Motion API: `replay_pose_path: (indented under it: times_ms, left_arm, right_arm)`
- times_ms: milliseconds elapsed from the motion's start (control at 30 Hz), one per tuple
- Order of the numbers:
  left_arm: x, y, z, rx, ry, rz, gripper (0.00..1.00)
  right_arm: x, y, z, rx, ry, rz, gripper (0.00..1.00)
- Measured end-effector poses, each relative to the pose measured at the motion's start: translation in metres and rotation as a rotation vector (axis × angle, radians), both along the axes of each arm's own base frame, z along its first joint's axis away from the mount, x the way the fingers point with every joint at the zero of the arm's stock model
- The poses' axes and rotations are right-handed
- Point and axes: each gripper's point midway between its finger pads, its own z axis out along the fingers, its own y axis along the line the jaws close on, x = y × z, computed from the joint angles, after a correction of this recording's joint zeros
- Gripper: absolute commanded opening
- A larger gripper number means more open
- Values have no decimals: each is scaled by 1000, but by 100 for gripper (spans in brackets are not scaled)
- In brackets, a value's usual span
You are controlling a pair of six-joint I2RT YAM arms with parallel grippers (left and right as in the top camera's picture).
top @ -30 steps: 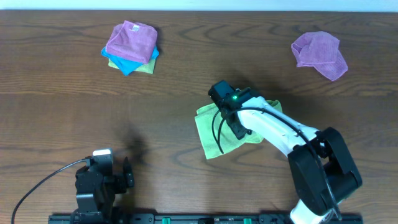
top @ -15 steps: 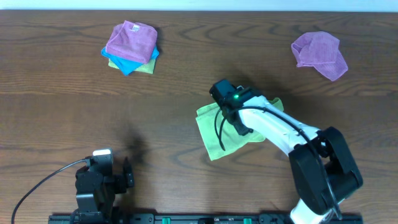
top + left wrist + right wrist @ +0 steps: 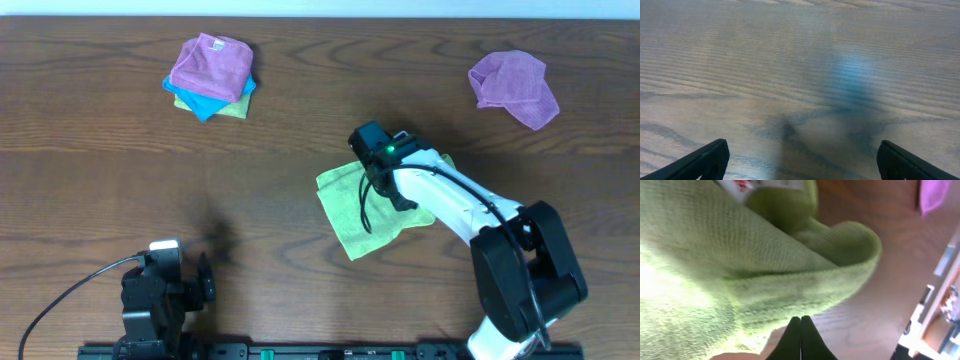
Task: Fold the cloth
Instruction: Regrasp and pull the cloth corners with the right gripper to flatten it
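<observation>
While bent low over the middle of the table, pinches the green cloth with the right gripper, fingers pressed tight together. Holds the left gripper wide open just above the table, gripping nothing.

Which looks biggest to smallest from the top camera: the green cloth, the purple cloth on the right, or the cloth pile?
1. The green cloth, largest even though partly covered.
2. The purple cloth and the pile look about alike, so I can't rank them.
</observation>
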Motion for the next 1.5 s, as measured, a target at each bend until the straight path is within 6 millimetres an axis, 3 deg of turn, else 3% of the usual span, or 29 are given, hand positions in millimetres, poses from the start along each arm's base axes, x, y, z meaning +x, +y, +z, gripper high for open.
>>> replay_pose_path:
  times_ms: [133, 333, 500, 600, 867, 1167, 1367, 1500]
  left_arm:
    - [0, 0, 0, 0, 0, 0, 95]
    - [0, 0, 0, 0, 0, 0, 95]
    - [0, 0, 0, 0, 0, 0, 95]
    - [0, 0, 0, 0, 0, 0, 95]
    - [0, 0, 0, 0, 0, 0, 95]
    - [0, 0, 0, 0, 0, 0, 95]
    - [0, 0, 0, 0, 0, 0, 95]
    - [0, 0, 0, 0, 0, 0, 95]
  right_arm:
    - [-6, -5, 1, -19, 19, -13, 51]
    - [-14, 10, 0, -18, 50, 41, 62]
    - [-22, 33, -4, 7, 87, 127, 62]
    - [-21, 37, -6, 20, 90, 139, 62]
    - [-8, 25, -9, 42, 79, 111, 62]
    - [-9, 17, -25, 29, 128, 94, 63]
    - [-12, 15, -36, 13, 162, 96, 58]
    - [-11, 13, -37, -7, 165, 102, 49]
